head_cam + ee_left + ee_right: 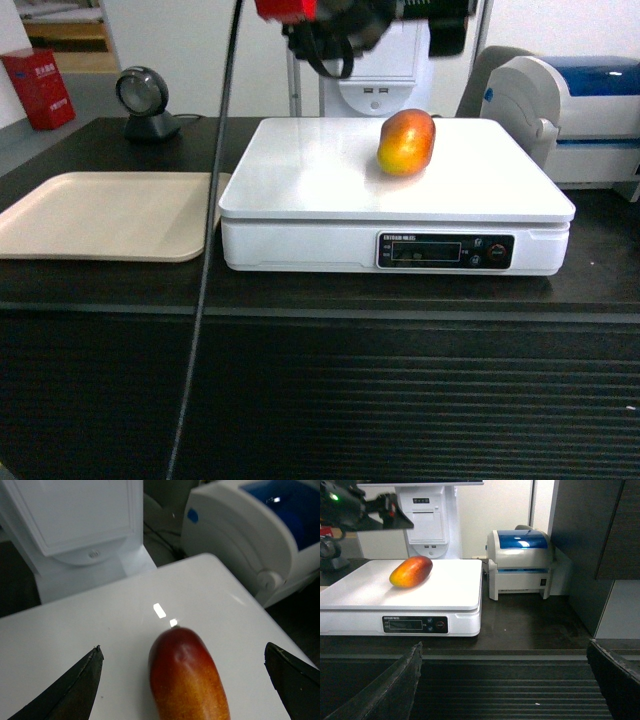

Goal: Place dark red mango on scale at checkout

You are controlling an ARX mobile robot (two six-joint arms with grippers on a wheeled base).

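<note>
One dark red mango (406, 142) rests at the scale's (300, 180) two o'clock, released; your left claw (182, 680) hovers spread above, the right claw (505, 680) open, idle.

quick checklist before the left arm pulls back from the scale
1. Dark red-to-orange oval mango rests on the white flat-topped scale: ok.
2. Left end effector open, fingers apart from the mango on both sides: ok.
3. Mango away from the platform edges: ok.
4. Mango settled, not rolling: cannot tell.
5. Right end effector open, low in front of the dark ribbed counter, away from the scale: ok.
6. Display reading: cannot tell.
</note>
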